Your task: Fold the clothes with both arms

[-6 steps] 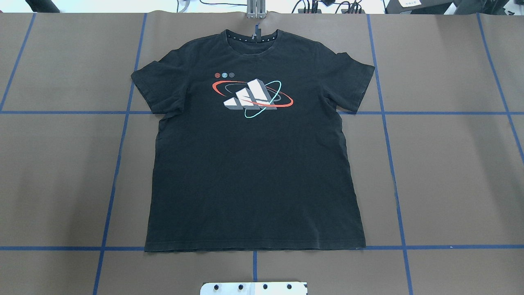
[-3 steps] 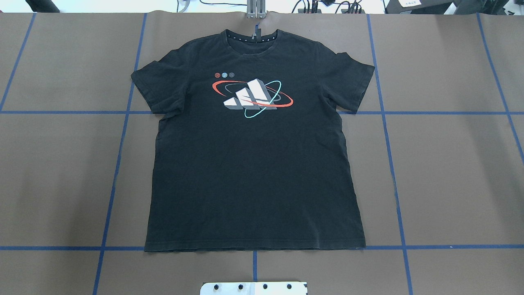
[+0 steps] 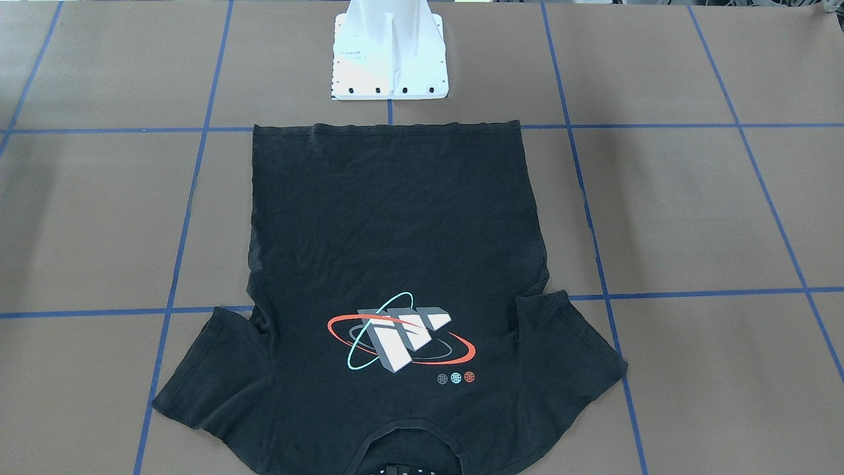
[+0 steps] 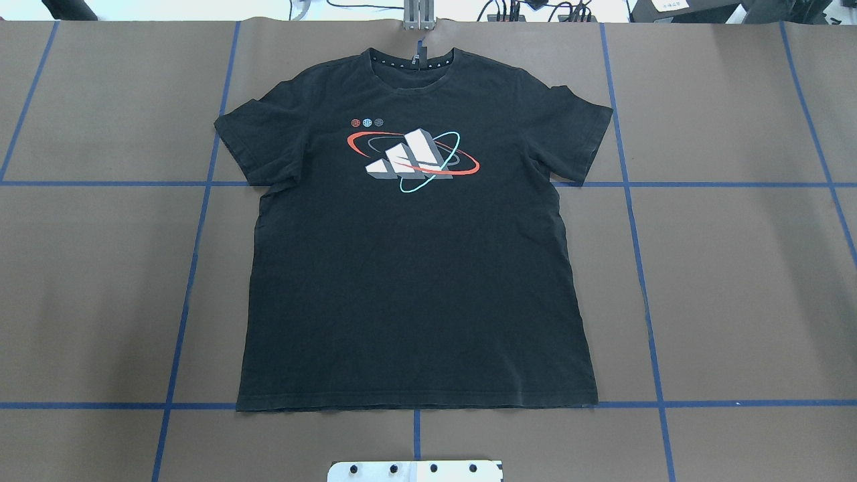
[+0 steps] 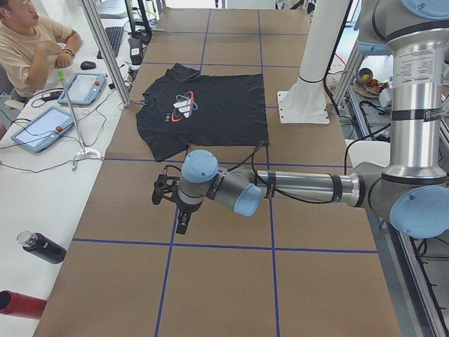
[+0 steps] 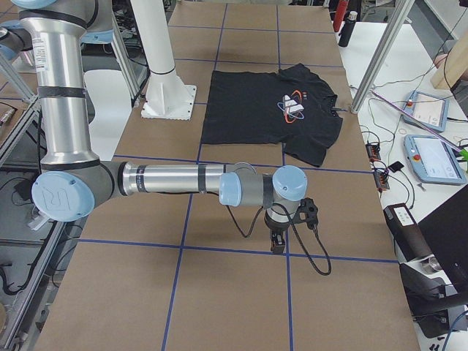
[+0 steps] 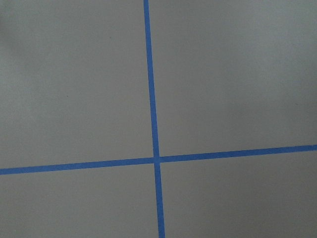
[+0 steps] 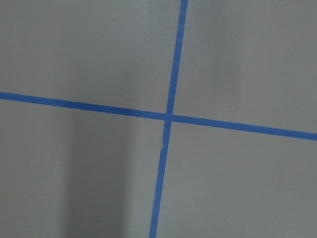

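Nothing has changed over the last second: the black short-sleeved T-shirt with the white-grey block print ringed by red and teal ovals [image 4: 415, 268] lies exactly as it did. It is flat and face up in the middle of the brown paper-covered desk [image 4: 736, 268], hem toward my white pedestal base [image 3: 389, 59], collar at the far edge, both sleeves spread to the sides. I see no lifted corner and no fold begun. Neither of my arms comes into the overhead or front views. My left end effector [image 5: 183, 226] hangs pointing down over bare desk at the end on my left, well apart from the shirt. My right end effector [image 6: 278, 245] hangs likewise at the opposite end. Each wrist camera sees only a crossing of blue tape lines [image 7: 156, 159] and none of my fingers, so I cannot tell how far either one is open, though nothing appears to be held in either. I judge the task to be at its very start: the shirt is laid out ready, and my first job is to bring both arms in from the ends, probably to a sleeve or shoulder on each side, before any fold can happen
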Robot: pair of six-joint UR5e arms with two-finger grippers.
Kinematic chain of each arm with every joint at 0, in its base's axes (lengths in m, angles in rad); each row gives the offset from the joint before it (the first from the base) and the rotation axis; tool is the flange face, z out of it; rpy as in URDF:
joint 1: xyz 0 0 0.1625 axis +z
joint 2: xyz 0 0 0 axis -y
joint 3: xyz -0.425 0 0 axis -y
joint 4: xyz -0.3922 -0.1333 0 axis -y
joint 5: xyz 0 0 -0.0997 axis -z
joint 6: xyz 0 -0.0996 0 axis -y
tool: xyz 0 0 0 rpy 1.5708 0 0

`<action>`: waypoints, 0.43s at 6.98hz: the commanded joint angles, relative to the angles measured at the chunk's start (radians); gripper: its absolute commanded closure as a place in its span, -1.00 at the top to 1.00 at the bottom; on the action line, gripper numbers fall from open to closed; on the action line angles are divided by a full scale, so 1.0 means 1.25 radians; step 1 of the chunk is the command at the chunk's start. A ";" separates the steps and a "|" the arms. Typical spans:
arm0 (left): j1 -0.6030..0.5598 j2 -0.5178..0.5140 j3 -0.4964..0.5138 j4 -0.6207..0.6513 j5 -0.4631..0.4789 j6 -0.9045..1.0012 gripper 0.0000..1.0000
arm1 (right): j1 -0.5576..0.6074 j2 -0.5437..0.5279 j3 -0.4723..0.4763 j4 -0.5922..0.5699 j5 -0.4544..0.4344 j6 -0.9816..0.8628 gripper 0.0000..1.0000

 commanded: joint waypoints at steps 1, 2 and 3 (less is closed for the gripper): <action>0.003 -0.001 -0.001 -0.001 -0.007 0.000 1.00 | -0.031 -0.022 -0.009 0.097 0.003 0.001 1.00; 0.004 0.000 0.001 -0.001 -0.008 0.000 1.00 | -0.054 -0.011 -0.011 0.099 0.004 -0.001 1.00; 0.006 0.000 0.005 -0.001 -0.029 0.003 1.00 | -0.092 0.017 -0.014 0.106 0.003 0.014 1.00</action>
